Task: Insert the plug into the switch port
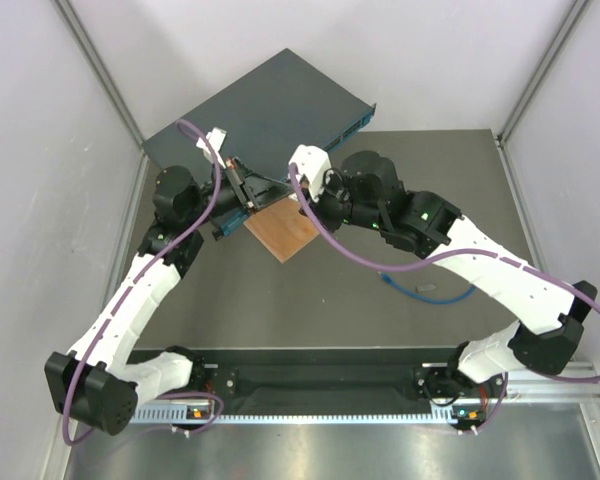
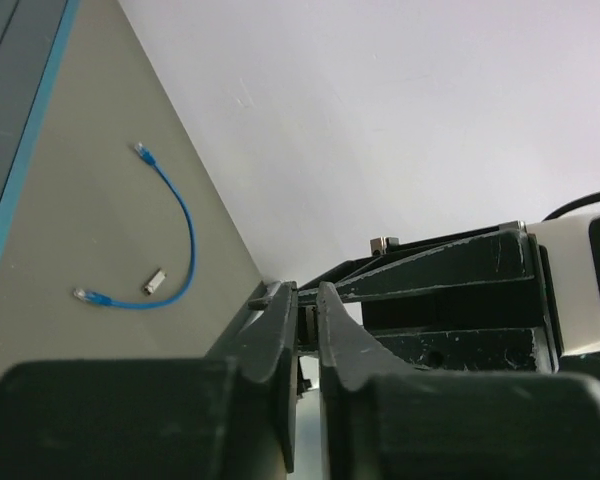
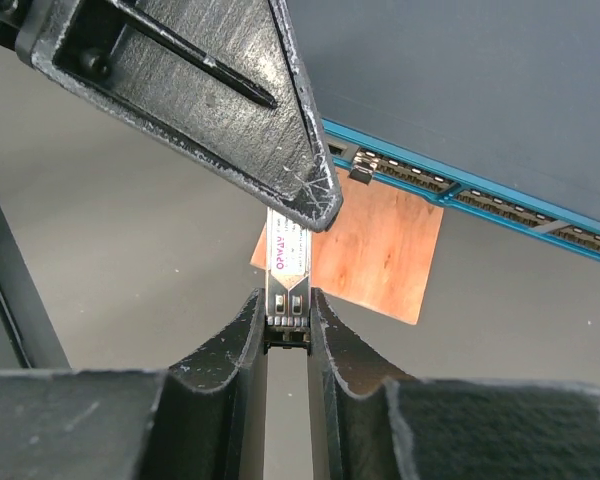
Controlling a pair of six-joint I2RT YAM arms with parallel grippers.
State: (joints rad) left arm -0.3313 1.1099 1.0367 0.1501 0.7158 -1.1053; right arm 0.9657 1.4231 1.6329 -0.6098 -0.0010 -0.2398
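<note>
Even, diffuse lighting with soft shadows beneath the white arms (image 1: 130, 300) on the matt grey tabletop (image 1: 310, 300); in wrist views, the near black gripper fingers (image 3: 230, 370) appear defocused.

An orange-brown wooden square (image 1: 283, 232) lies flat on the grey tabletop (image 1: 280, 310), one corner pointing toward the near edge. In the right wrist view, a narrow labelled metal strip (image 3: 287, 262) stands upright across the square's left edge. A tiny grey metal piece (image 2: 155, 282) lies on the tabletop, apart from the white wall (image 2: 380, 120).
</note>
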